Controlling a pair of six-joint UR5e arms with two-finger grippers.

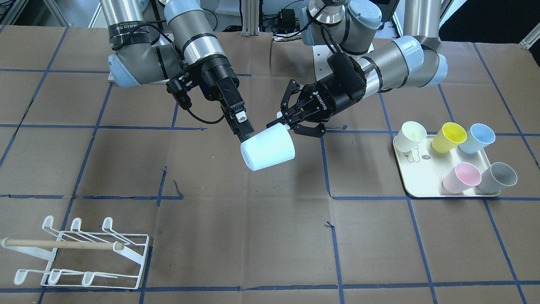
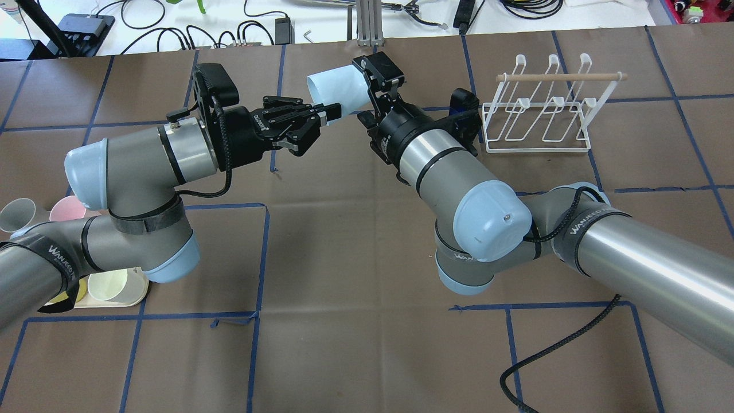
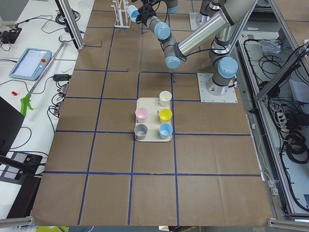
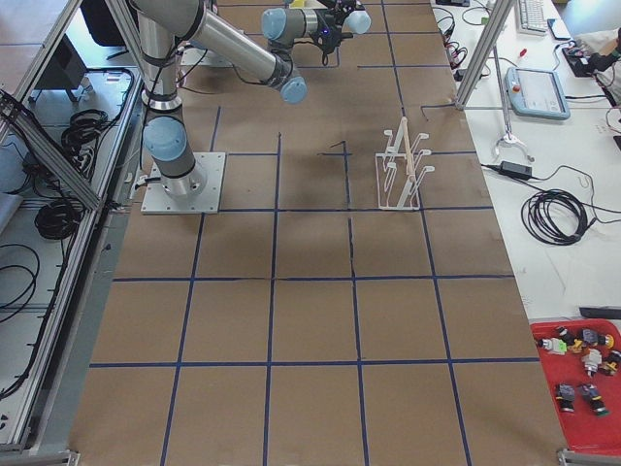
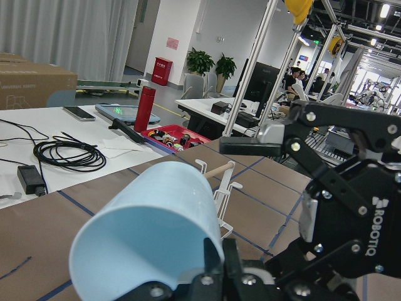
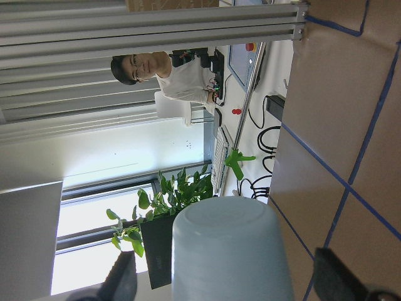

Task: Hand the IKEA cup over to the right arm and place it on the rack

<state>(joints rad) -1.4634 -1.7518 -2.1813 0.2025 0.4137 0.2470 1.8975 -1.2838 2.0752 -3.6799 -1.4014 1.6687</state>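
IKEA cup [image 1: 268,148], pale blue, hangs aloft well apart from the rack [image 1: 63,244]: rim pinched by the left hand [image 1: 291,122], right hand [image 2: 369,92] spread wide astride its base, not yet closed; handover underway, racking outstanding.

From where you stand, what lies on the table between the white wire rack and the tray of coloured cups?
Nothing. The front-facing view shows only bare brown paper with blue tape lines between the rack and the tray.
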